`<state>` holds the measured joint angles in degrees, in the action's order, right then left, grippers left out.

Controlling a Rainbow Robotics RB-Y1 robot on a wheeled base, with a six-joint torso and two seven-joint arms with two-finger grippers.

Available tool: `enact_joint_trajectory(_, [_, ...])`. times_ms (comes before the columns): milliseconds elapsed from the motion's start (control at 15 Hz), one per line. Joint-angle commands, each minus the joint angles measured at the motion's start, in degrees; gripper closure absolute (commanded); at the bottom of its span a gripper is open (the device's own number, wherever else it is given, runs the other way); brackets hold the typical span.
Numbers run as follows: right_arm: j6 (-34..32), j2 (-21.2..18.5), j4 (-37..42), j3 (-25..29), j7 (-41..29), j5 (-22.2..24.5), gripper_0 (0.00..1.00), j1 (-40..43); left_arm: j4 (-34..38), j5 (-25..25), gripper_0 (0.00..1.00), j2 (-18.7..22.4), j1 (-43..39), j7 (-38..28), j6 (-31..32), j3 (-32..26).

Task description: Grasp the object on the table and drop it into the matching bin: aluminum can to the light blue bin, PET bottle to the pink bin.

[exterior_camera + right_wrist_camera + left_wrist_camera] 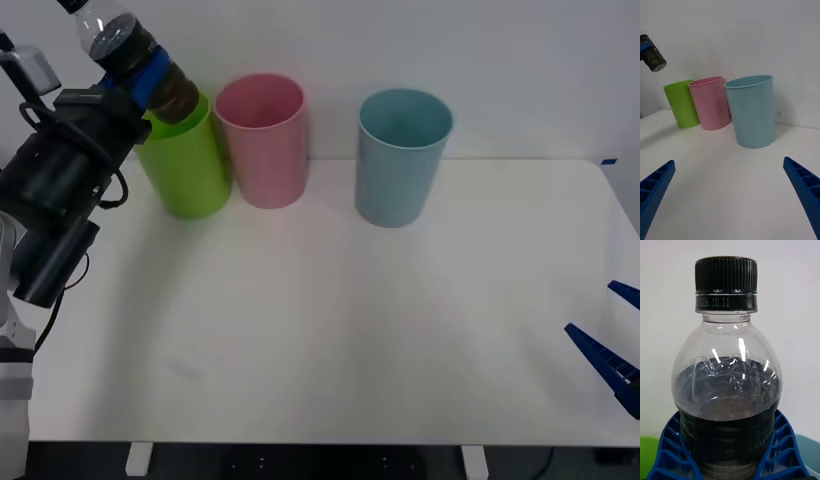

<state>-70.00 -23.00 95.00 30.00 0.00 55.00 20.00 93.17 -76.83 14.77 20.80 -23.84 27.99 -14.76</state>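
My left gripper [150, 72] is shut on the PET bottle [118, 38], a small clear bottle with a black cap and dark lower body. It holds the bottle tilted high at the far left, with the base end over the lime green bin [185, 165]. In the left wrist view the blue fingers [668, 453] clasp both sides of the bottle [726, 382]. The pink bin [262, 140] stands just right of the green one and the light blue bin [402, 155] farther right. Well above the table at its right edge, my right gripper [610, 345] is open and holds nothing.
The three bins stand in a row along the back of the white table [350, 330]. The right wrist view shows the light blue bin [752, 112] nearest, then the pink bin [711, 103] and the green bin [680, 103], with the bottle's base [653, 58] hanging above them.
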Motion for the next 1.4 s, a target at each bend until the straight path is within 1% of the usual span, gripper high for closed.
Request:
enact_joint_trajectory(67, [0.0, 0.0, 0.0, 0.0, 0.0, 0.0, 0.00, 0.0, -7.1, -1.4, 1.00, 0.0, 6.0, 4.1, -3.1, 1.2])
enact_joint_trajectory(467, [0.0, 0.0, 0.0, 0.0, 0.0, 0.0, 0.00, 0.0, -19.5, -3.9, 1.00, -0.1, 16.7, 7.1, -12.2, 6.0])
enact_joint_trajectory(933, [0.0, 0.0, 0.0, 0.0, 0.0, 0.0, 0.00, 0.0, -33.8, -3.4, 0.99, -0.4, 28.6, 9.3, -21.7, 13.4])
enact_joint_trajectory(1067, [0.0, 0.0, 0.0, 0.0, 0.0, 0.0, 0.00, 0.0, -36.6, -3.9, 1.00, -1.9, 31.2, 9.9, -23.2, 14.0])
enact_joint_trajectory(1267, [0.0, 0.0, 0.0, 0.0, 0.0, 0.0, 0.00, 0.0, -36.8, -4.9, 1.00, -3.9, 31.9, 10.7, -25.4, 14.1])
enact_joint_trajectory(1400, [0.0, 0.0, 0.0, 0.0, 0.0, 0.0, 0.00, 0.0, -36.8, -5.2, 1.00, -3.9, 31.9, 11.0, -25.5, 14.2])
